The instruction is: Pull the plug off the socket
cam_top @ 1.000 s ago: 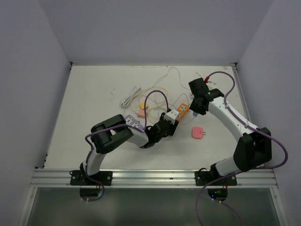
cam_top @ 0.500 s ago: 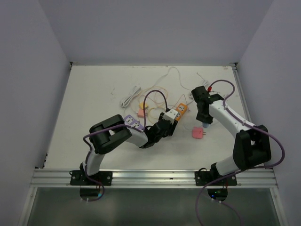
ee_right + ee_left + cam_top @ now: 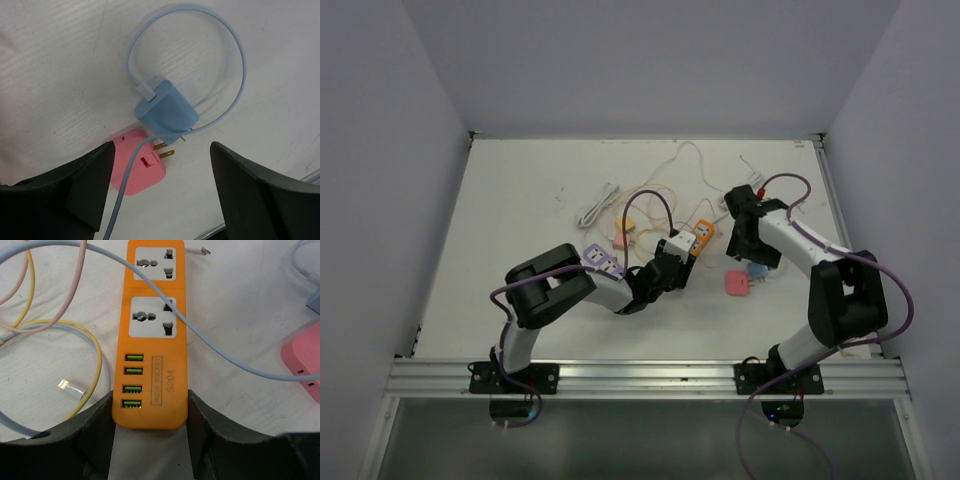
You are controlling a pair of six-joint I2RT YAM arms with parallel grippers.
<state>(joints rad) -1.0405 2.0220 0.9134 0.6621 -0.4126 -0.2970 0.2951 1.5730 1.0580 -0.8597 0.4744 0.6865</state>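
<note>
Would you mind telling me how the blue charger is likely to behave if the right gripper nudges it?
The blue charger looks like a small rigid block lying flat, so it should probably slide rather than roll. Its looped cable seems floppy and would likely drag along.

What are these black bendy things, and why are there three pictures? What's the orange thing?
They are two robot arms on a white table. One picture looks down from above; the other two come from small cameras on the arms' wrists. The left gripper squeezes an orange power strip by its sides; both its sockets are empty. The right gripper is open and holds nothing. Below it lie a blue plug with its cable and a pink plug, close together. Thin loose cables lie around the strip.
</note>
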